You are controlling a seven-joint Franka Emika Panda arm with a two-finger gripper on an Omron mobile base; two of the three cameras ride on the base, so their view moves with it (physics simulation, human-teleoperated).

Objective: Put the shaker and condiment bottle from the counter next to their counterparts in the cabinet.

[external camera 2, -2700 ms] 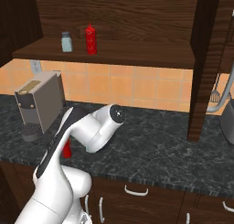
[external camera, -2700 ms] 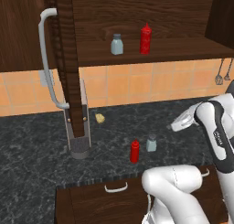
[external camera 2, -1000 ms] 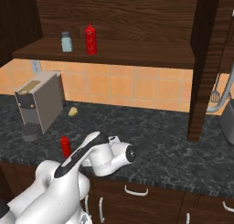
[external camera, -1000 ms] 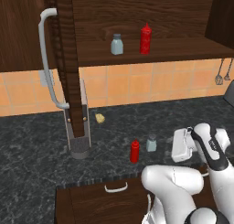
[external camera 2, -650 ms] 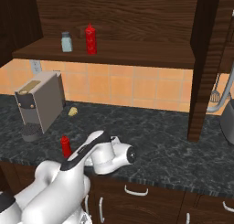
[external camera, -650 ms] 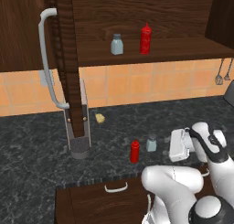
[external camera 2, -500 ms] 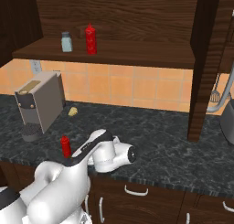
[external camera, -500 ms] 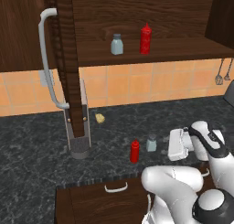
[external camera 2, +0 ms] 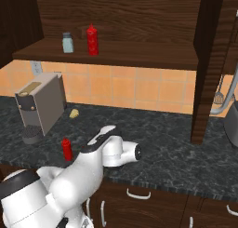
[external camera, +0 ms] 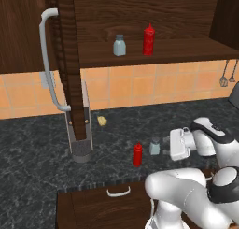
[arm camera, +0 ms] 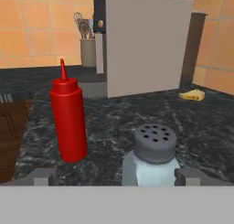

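Now the arm is down low. A few seconds back the hand hung well above the counter (external camera: 37,167), off to the right of the shaker (arm camera: 153,161). Over the last second it has dropped to counter height and crept in towards the shaker's side. From where I stand that reads as the approach nearly done and the first pickup about to start. Nothing has been lifted yet.

The gripper (external camera: 169,146) sits just beside the shaker, on its right in the left base view, pointing at it. Its fingertips (arm camera: 45,176) are spread as wide as they go. In the hand view the shaker stands in the gap between them, nearer the right-hand tip. I see no contact with either one, and the fingers hold nothing.

The shaker stands upright on the counter near the front edge. Just beside it, on the side away from the hand, is the condiment bottle (arm camera: 68,122), also upright and apart from it.

Beyond the shaker, towards the wall, stands a grey appliance (arm camera: 146,40), with a yellow crumb (arm camera: 192,95) lying on the stone near it.

Far above the shaker the cabinet (external camera: 163,53) is open. On its shelf a matching shaker (external camera: 119,45) and a matching red bottle (external camera: 148,40) stand near each other, with bare shelf on either side. I judge there is room for both newcomers.
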